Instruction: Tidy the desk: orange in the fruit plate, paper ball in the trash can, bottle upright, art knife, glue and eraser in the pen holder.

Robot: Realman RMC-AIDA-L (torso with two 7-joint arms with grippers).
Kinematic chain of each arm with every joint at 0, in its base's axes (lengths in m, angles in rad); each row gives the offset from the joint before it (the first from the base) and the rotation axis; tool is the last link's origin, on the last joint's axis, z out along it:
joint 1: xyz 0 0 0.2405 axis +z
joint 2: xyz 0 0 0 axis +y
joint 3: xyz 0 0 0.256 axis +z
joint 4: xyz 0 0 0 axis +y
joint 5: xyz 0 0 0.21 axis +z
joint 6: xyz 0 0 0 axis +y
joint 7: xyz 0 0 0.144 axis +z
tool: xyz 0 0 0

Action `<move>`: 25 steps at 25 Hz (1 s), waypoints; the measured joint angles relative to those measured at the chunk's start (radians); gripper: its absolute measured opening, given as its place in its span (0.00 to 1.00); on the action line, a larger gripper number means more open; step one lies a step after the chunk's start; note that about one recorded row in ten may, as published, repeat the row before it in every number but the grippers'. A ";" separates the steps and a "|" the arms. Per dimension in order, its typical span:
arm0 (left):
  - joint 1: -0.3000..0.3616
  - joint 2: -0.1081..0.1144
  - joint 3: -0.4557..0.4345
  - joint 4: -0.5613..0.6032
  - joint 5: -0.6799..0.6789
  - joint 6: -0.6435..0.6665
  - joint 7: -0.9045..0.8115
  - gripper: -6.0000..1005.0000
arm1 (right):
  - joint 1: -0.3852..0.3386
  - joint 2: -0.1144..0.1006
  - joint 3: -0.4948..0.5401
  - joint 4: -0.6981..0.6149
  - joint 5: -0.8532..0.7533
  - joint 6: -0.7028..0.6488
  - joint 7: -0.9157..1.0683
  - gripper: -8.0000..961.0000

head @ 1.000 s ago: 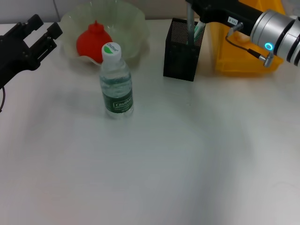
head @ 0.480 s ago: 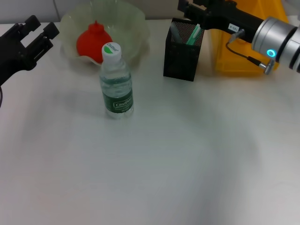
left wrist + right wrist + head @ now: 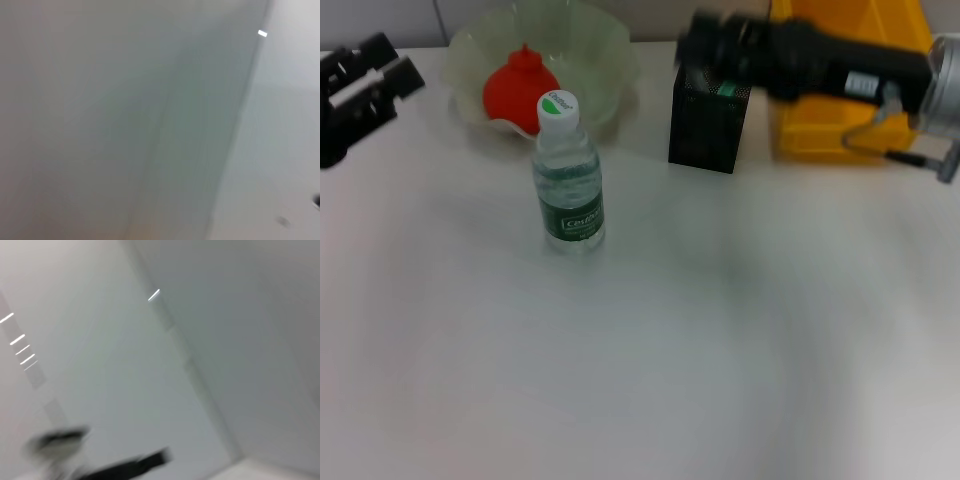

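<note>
The orange point(image 3: 520, 88) lies in the fruit plate point(image 3: 610, 50) at the back left. The bottle point(image 3: 567, 175) stands upright in front of the plate. The pen holder point(image 3: 705, 125) stands at the back centre with a green-tipped item point(image 3: 725, 90) in it. The yellow trash can point(image 3: 820, 140) is right of it, partly behind my right arm. My right gripper point(image 3: 705, 45) is blurred, just above the pen holder's back rim. My left gripper point(image 3: 370, 72) is open and empty at the far left, apart from the plate. The paper ball and eraser are hidden. The wrist views show mostly pale blurred surfaces.
The white table point(image 3: 640, 350) stretches from the bottle to the front edge. My right arm point(image 3: 840, 70) lies across the back right, over the trash can.
My right arm has come away from the pen holder's inside and swings, blurred, across its top. My left gripper has drawn back to the left.
</note>
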 joint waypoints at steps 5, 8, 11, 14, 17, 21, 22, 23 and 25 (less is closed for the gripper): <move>-0.014 0.020 -0.003 0.003 0.145 0.058 -0.032 0.61 | 0.009 -0.002 -0.029 -0.045 -0.158 -0.148 0.065 0.59; -0.023 0.027 -0.003 -0.005 0.228 0.090 -0.041 0.65 | 0.009 0.017 -0.031 -0.066 -0.260 -0.167 0.073 0.59; -0.036 0.029 -0.003 -0.011 0.286 0.101 -0.058 0.71 | 0.018 0.029 -0.032 -0.064 -0.330 -0.191 0.074 0.60; -0.056 0.026 -0.003 -0.011 0.353 0.101 -0.083 0.75 | 0.024 0.032 -0.032 -0.059 -0.345 -0.191 0.076 0.62; -0.076 0.015 -0.004 -0.013 0.398 0.078 -0.092 0.76 | 0.023 0.032 -0.028 -0.059 -0.346 -0.188 0.076 0.64; -0.081 0.012 -0.005 -0.013 0.399 0.060 -0.091 0.76 | 0.020 0.032 -0.026 -0.057 -0.347 -0.185 0.076 0.64; -0.087 0.011 -0.003 -0.013 0.399 0.058 -0.091 0.76 | 0.020 0.032 -0.027 -0.056 -0.347 -0.181 0.076 0.64; -0.089 0.010 -0.002 -0.013 0.399 0.054 -0.091 0.76 | 0.021 0.032 -0.030 -0.056 -0.347 -0.175 0.076 0.64; -0.093 0.008 0.001 -0.014 0.400 0.044 -0.089 0.76 | 0.021 0.032 -0.031 -0.056 -0.347 -0.173 0.077 0.64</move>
